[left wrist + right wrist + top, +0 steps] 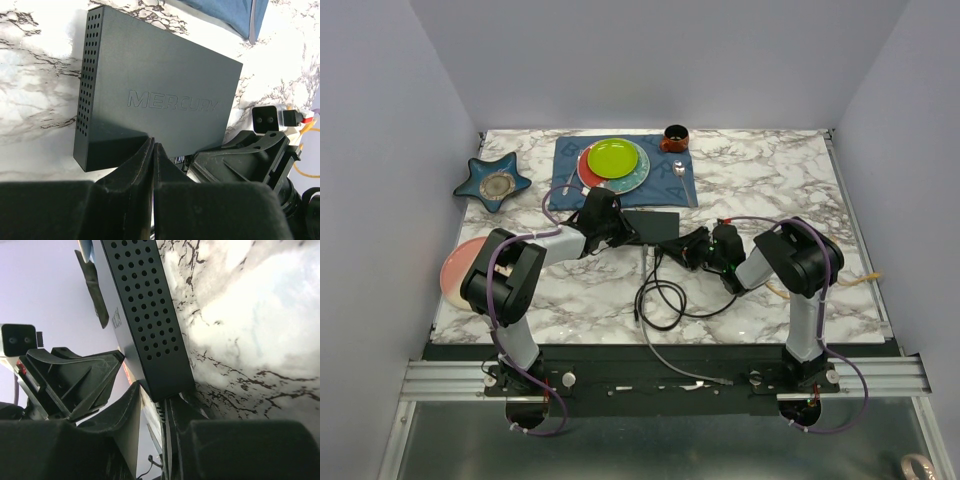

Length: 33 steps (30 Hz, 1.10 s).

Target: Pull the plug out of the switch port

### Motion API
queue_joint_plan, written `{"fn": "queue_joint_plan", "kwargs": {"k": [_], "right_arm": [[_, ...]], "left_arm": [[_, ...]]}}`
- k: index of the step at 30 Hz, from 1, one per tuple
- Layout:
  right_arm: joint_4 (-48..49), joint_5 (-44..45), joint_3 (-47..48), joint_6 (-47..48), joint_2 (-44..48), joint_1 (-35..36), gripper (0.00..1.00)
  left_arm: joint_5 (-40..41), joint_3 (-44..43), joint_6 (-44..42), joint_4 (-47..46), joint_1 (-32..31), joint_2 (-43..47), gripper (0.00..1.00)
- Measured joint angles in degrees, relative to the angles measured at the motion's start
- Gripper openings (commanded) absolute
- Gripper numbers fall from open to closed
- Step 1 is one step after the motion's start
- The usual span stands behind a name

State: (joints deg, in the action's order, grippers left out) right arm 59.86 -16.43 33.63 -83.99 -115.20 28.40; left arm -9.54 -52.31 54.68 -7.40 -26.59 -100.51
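The matte-black switch point(652, 225) lies flat mid-table; the left wrist view shows its lettered top point(160, 85), the right wrist view its perforated side point(145, 305). My left gripper point(618, 228) is shut and empty, its tips point(153, 145) resting at the switch's near edge. My right gripper point(692, 246) is open at the switch's socket edge point(155, 395). The plug's ribbed black boot point(161, 410) sits between the fingers, against the right finger point(182, 430), with a gap to the left one. The black cable point(660, 295) loops toward the near edge.
A blue cloth mat point(672, 185) behind the switch carries a green plate point(613, 157) stacked on others, and a spoon point(678, 170). A brown cup point(675, 137) stands at its far corner. A star-shaped dish point(492, 182) and a pink plate point(453, 268) lie at the left.
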Motion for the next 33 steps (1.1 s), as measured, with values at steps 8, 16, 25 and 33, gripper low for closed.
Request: {"fn": "queue_joint_plan", "kwargs": {"k": [8,16,25,33], "right_arm": [[0.0,-0.1,0.0,1.6,0.0,0.0,0.38],[-1.7,-0.9,0.7,4.2,0.2,0.0,0.35],[-6.2,-1.0,2.0,7.8,1.9,0.0,0.35],[-10.0,-1.4,3.1,10.6,3.1,0.0,0.40]], "left_arm": [[0.0,0.0,0.0,0.0,0.0,0.0,0.13],[-0.1,0.1,0.0,0.0,0.0,0.0,0.13],[-0.2,0.2,0.0,-0.2,0.0,0.0,0.13],[-0.2,0.3,0.3,-0.3,0.0,0.0,0.13]]}}
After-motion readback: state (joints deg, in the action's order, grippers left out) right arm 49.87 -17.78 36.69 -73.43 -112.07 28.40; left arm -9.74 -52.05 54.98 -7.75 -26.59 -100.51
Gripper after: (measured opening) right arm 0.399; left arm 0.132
